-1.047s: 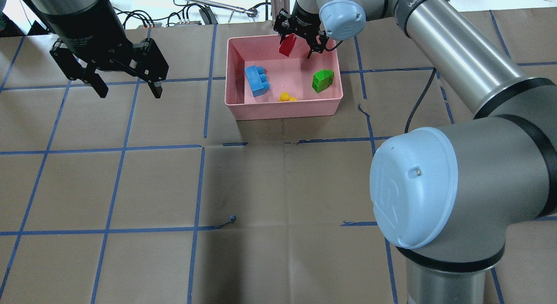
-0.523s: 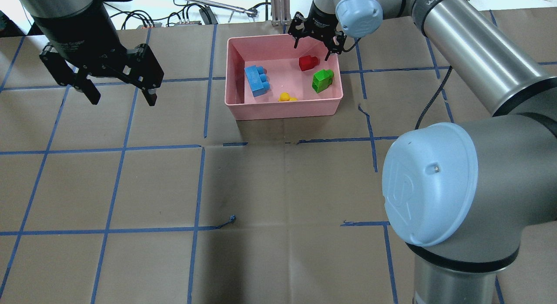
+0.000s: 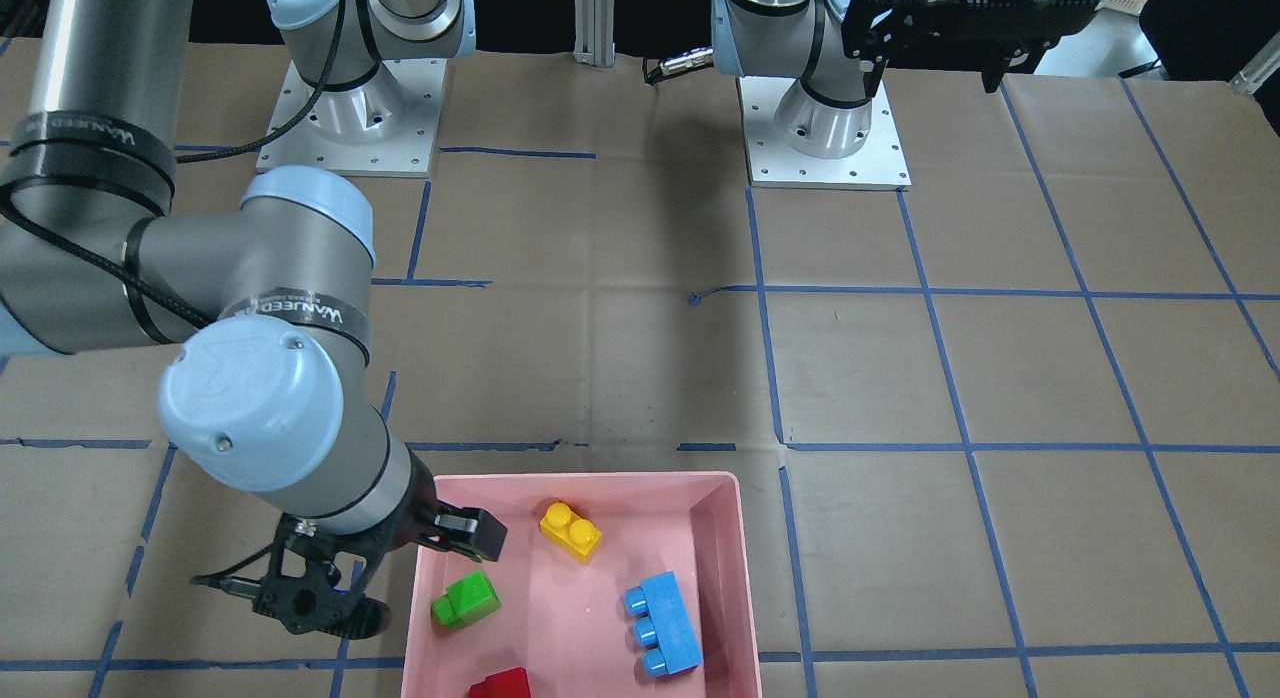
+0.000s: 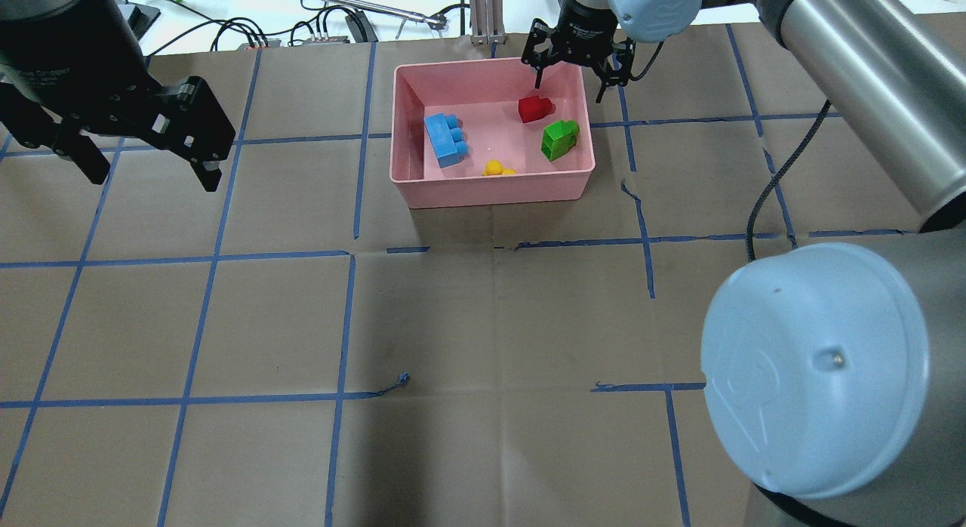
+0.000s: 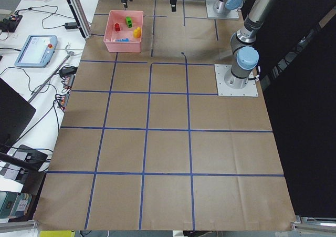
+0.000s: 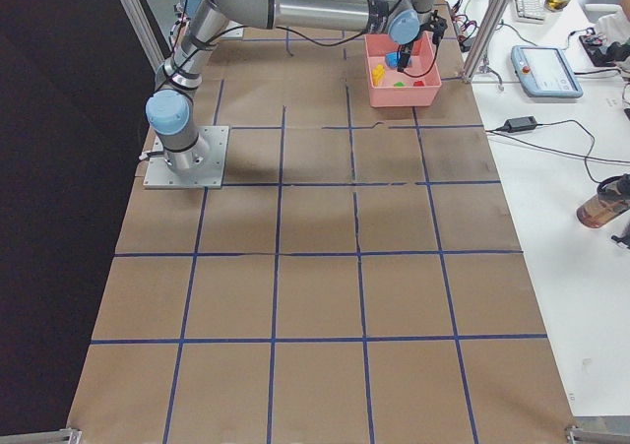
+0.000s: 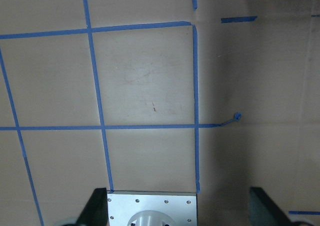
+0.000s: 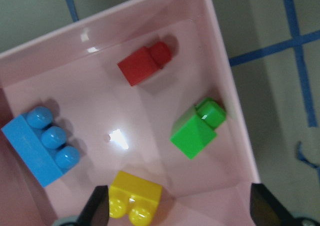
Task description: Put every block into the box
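Note:
The pink box (image 4: pixel 498 190) stands at the far middle of the table. All four blocks lie in it: red (image 4: pixel 534 108), green (image 4: pixel 558 140), light-blue (image 4: pixel 445 139), yellow (image 4: pixel 496 168). My right gripper (image 4: pixel 570 89) hangs open and empty above the box's far right corner, over the red block. The right wrist view looks down on the red (image 8: pixel 142 65), green (image 8: pixel 196 131), light-blue (image 8: pixel 42 146) and yellow (image 8: pixel 134 201) blocks. My left gripper (image 4: pixel 151 178) is open and empty, high over the table far to the box's left.
The right arm's elbow (image 4: pixel 815 368) fills the near right of the overhead view. Cables and an aluminium post (image 4: pixel 483 13) lie past the table's far edge. Blue tape lines grid the brown table (image 4: pixel 483 323).
The red block left my right gripper and now lies on the box floor. The right gripper has shifted right, still open. The left gripper has moved left.

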You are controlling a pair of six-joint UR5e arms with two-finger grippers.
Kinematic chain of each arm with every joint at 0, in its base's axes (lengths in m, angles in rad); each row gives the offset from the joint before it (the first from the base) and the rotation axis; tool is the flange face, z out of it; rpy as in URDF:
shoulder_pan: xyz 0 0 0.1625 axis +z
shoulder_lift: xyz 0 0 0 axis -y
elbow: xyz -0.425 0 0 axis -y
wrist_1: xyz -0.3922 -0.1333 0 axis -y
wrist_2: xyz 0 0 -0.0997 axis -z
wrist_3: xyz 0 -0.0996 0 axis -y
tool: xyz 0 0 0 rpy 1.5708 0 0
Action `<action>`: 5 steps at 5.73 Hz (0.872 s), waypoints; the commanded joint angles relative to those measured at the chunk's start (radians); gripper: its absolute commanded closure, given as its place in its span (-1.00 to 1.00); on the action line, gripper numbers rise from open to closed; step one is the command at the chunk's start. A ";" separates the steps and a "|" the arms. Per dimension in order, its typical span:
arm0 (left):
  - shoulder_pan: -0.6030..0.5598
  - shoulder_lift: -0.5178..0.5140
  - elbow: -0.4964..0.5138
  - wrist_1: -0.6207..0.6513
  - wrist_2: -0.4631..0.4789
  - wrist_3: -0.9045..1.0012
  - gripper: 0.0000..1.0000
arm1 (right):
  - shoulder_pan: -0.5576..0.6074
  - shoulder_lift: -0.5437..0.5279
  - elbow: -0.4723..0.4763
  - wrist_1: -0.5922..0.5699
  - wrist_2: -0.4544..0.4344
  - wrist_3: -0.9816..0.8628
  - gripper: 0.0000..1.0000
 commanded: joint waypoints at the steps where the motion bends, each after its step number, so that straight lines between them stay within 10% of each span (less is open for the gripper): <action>1: 0.000 -0.057 -0.039 0.171 -0.083 0.013 -0.99 | -0.067 -0.198 0.120 0.098 -0.088 -0.168 -0.99; 3: -0.015 -0.104 -0.164 0.327 -0.093 0.012 -0.99 | -0.089 -0.483 0.391 0.095 -0.079 -0.220 -0.99; 5: -0.006 -0.099 -0.254 0.473 -0.113 0.010 -0.99 | -0.078 -0.535 0.384 0.179 -0.076 -0.210 -0.99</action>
